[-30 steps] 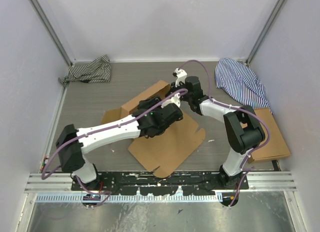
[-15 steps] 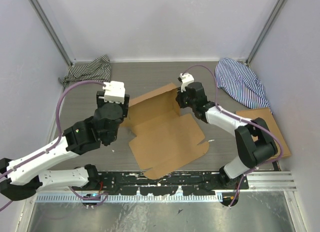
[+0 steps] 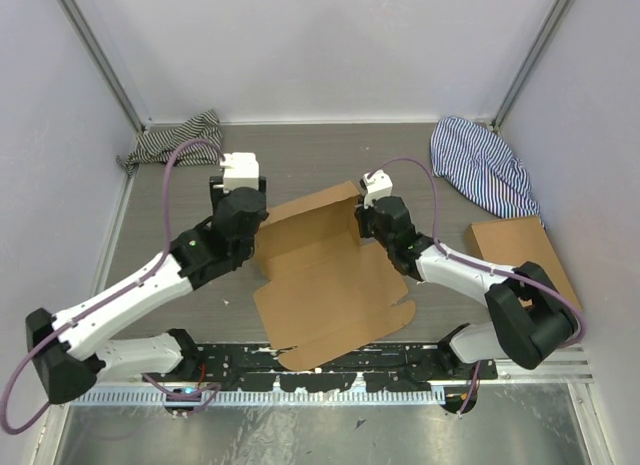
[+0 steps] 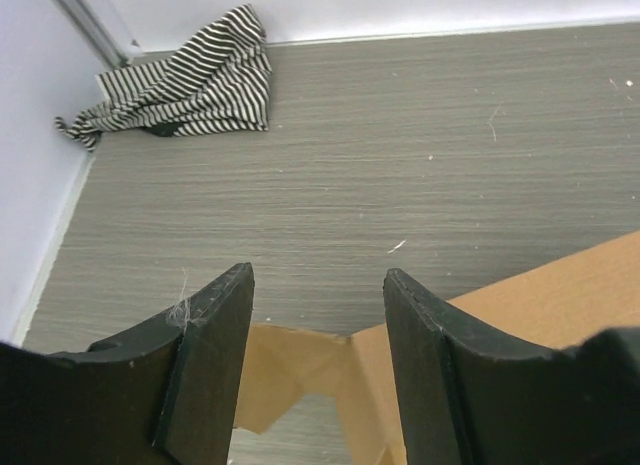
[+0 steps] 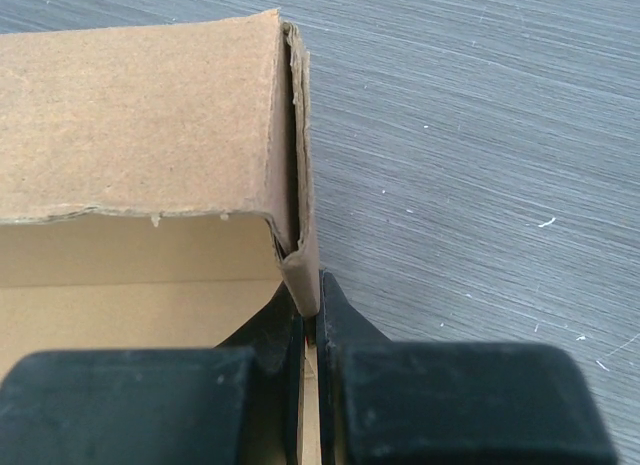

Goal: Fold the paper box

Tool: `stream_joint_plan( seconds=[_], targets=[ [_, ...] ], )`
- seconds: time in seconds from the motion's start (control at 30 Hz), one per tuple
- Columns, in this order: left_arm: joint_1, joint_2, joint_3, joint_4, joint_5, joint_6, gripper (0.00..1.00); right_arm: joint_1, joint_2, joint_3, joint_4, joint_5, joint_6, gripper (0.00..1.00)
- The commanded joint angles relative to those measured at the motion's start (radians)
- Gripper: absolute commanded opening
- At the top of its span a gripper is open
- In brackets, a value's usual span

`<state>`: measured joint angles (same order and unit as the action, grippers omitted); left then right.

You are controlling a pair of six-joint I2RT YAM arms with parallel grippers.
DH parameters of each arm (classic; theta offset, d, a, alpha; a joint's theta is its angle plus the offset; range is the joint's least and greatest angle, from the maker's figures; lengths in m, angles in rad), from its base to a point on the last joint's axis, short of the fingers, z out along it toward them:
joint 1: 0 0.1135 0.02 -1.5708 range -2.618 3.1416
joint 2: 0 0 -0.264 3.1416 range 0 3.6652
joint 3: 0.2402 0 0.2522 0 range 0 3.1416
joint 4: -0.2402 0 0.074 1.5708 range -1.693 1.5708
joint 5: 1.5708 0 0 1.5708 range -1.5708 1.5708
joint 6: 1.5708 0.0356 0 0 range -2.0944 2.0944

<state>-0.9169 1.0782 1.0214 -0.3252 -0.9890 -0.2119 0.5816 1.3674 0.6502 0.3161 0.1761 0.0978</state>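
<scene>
- Grey worktop [image 3: 300,165], carrying paper box [image 3: 320,285]: mostly flat, far wall raised.
- Right tool [image 5: 312,295]: pinched narrow on the box's far-right corner flap.
- Left tool [image 4: 318,285]: wide, empty, over the box's far-left corner.
- Step, as judged: raising walls. Next move probably calls for gripping that left corner flap.

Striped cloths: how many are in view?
2. One black-and-white striped cloth lies in the far left corner, one blue-striped cloth in the far right corner; none seems hidden.

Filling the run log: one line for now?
left fingers: open, at paper box left edge | right fingers: shut on raised right flap
</scene>
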Motion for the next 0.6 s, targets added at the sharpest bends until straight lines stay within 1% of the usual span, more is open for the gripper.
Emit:
stream_joint_plan(
  seconds=[0.0, 0.1, 0.2, 0.3, 0.37, 0.5, 0.57],
  targets=[
    [0.033, 0.122, 0.05, 0.095, 0.134, -0.027, 0.6, 0.001, -0.003, -0.02, 0.028, 0.053, 0.023, 0.01],
    [0.032, 0.259, 0.11, 0.054, 0.18, -0.054, 0.57, 0.004, 0.005, -0.018, 0.024, 0.051, 0.035, 0.01],
    [0.033, 0.334, 0.137, 0.044, 0.185, -0.071, 0.55, 0.007, 0.006, -0.007, 0.014, 0.009, 0.039, 0.02],
    [0.033, 0.389, 0.145, 0.047, 0.189, -0.067, 0.53, 0.009, 0.007, 0.009, -0.006, -0.004, 0.035, 0.06],
    [0.033, 0.417, 0.149, 0.041, 0.19, -0.066, 0.52, 0.009, 0.009, 0.019, -0.018, -0.02, 0.03, 0.11],
    [0.033, 0.448, 0.144, 0.034, 0.197, -0.077, 0.49, 0.009, 0.022, 0.032, -0.029, -0.028, 0.027, 0.27],
    [0.033, 0.451, 0.14, 0.034, 0.201, -0.078, 0.48, 0.009, 0.037, 0.035, -0.028, -0.029, 0.029, 0.33]
  ],
)
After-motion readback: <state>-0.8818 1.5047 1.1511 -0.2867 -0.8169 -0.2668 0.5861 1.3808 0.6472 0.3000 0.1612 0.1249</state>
